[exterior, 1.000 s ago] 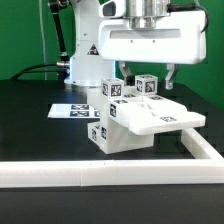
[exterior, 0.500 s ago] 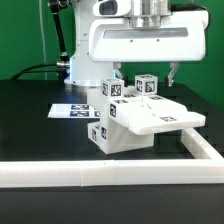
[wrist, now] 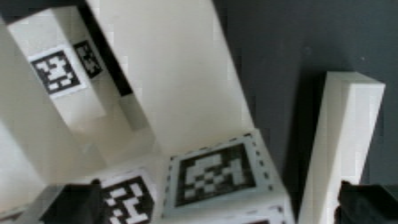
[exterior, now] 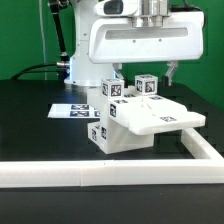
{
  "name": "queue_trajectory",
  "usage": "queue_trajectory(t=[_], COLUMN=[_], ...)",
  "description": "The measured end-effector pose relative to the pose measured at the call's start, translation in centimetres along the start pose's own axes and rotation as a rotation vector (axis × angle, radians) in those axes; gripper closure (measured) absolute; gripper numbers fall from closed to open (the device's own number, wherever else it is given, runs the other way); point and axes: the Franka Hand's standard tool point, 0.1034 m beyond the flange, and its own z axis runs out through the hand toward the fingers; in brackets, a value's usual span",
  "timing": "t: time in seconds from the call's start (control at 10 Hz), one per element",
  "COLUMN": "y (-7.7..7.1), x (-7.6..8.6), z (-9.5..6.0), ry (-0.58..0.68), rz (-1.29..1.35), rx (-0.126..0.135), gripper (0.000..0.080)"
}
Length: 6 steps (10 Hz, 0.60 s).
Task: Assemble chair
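Note:
The chair [exterior: 135, 118] stands mid-table as a white blocky structure. It has a flat slab on the exterior view's right and two tagged cubes [exterior: 147, 84] on top. My gripper [exterior: 145, 74] hangs open just above and behind those cubes, holding nothing. In the wrist view the gripper [wrist: 222, 207] has its dark fingertips [wrist: 64, 204] wide apart at the frame's edge. A tagged cube [wrist: 217, 172] and long white chair bars [wrist: 169, 70] lie between and beyond them.
The marker board [exterior: 72, 110] lies flat on the black table at the exterior view's left of the chair. A long white L-shaped border rail [exterior: 100, 177] runs along the front and up the right side, and shows in the wrist view as the rail [wrist: 349, 125]. The robot base [exterior: 80, 45] stands behind.
The gripper has turned in place over the chair. Its jaws stay open and the chair has not moved.

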Motion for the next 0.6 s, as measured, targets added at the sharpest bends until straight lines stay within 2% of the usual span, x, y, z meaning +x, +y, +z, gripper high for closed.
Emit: queue_trajectory(t=[0.2,0.3,0.4,0.6], y=[0.03,0.03,0.03,0.03], x=[-0.02,-0.02,-0.03,-0.04], z=[0.03,0.04,0.06,0.07], ry=[-0.001,-0.001,-0.001,-0.001], rz=[0.003,0.015,0.029,0.066], rx=[0.000,0.000,0.000,0.000], gripper=[0.0406,0.0406,0.0518,0.0518])
